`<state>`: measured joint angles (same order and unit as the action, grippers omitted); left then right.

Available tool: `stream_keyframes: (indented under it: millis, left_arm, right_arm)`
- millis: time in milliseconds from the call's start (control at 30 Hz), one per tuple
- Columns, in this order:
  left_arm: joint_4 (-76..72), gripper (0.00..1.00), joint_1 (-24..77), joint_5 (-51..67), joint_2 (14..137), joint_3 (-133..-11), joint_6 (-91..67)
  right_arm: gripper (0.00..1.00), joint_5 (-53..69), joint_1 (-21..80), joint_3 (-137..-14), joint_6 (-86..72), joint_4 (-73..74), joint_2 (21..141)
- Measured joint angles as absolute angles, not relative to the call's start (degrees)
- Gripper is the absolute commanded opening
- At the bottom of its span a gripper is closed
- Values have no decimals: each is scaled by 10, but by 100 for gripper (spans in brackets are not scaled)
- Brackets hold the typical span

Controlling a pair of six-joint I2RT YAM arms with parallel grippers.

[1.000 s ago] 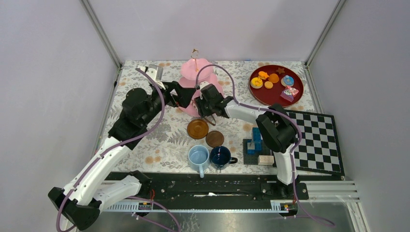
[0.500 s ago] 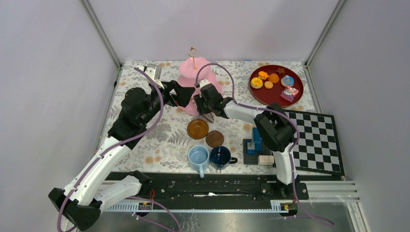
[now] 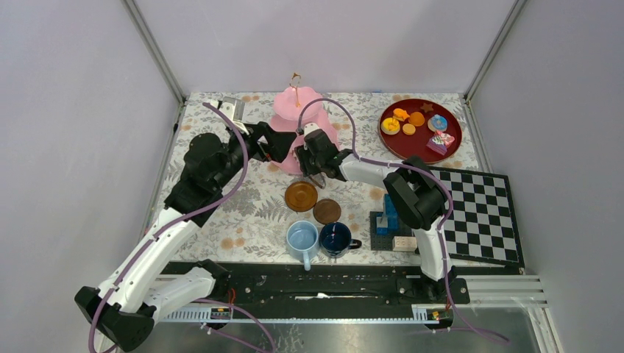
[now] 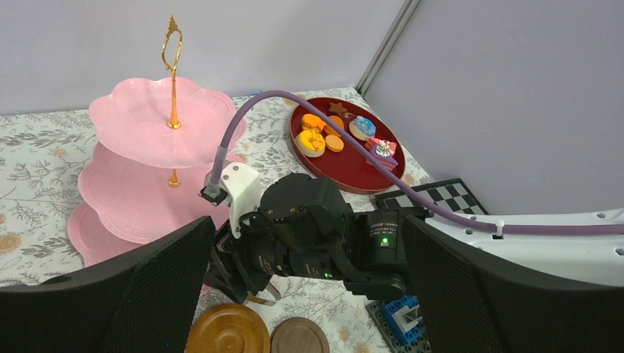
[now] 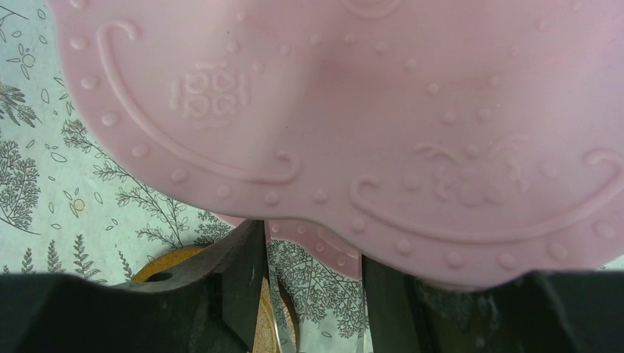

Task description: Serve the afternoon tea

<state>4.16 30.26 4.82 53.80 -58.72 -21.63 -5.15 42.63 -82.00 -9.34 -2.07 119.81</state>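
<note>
1. Your right gripper (image 5: 313, 254) is half open at the near side of the pink stand, with its fingers (image 5: 239, 283) standing apart.
2. Your left gripper (image 3: 282, 147) is hanging spread wide just beside the stand's left side, gripping nothing.
3. The stand is sitting at the back middle of the table (image 3: 221, 213).
4. Two brown saucers (image 3: 301, 195) are lying just in front of it. The light-blue mug (image 3: 302, 239) and dark-blue mug (image 3: 335, 238) are standing side by side nearer you.
5. The toy pastries (image 3: 416, 119) are resting on a red tray (image 3: 412, 154) at the back right, well apart from the stand.
</note>
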Motion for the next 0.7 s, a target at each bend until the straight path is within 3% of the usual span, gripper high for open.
stream_keyframes:
  millis: [300,700]
  left_arm:
    - [41,99,296,58,538,-587,-225]
    - [38,99,292,62,542,-587,-226]
  right_arm:
    - [61,-51,427,-813,-95,-23,1198]
    - [63,-51,428,-784,-94,-26,1183]
